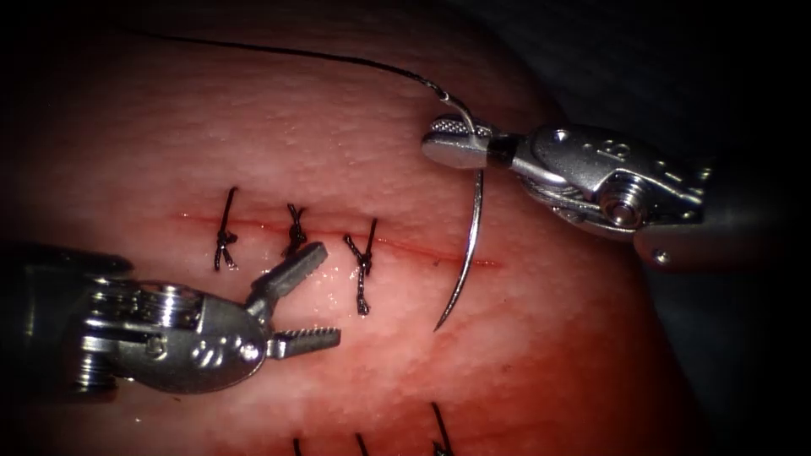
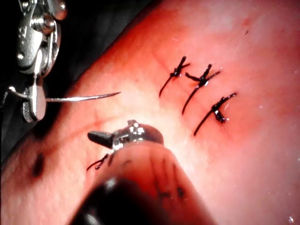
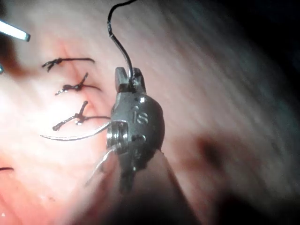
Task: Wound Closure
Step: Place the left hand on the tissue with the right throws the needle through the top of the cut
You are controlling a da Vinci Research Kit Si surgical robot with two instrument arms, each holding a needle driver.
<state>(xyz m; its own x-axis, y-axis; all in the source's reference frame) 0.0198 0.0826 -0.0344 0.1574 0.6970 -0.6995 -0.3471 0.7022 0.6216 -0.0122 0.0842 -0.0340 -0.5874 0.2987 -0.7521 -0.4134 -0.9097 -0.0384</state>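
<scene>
- Both tools differ at the jaws: the right tool, entering from the right of the endoscope frame, is clamped on the needle near its thread end, while the left tool, at lower left, stands spread wide and holds nothing.
- Needle position: it hangs free of the tissue, curving down from the right tool across the right end of the cut, with its point just below the cut line and not in the flesh.
- Thread runs from the needle's rear end up and away to the upper left of the frame.
- Three tied stitches already cross the cut, all left of the needle; the open stretch lies to their right.
- Step, as a judgement: a fourth stitch is being set up, with the needle held but no bite started. That would call for the point to be aimed squarely at the tissue edge beside the open stretch.
- Left wrist view shows the needle's point clearly off the surface, which the endoscope leaves uncertain.
- Right wrist view shows the jaws' hold on the needle from behind.
</scene>
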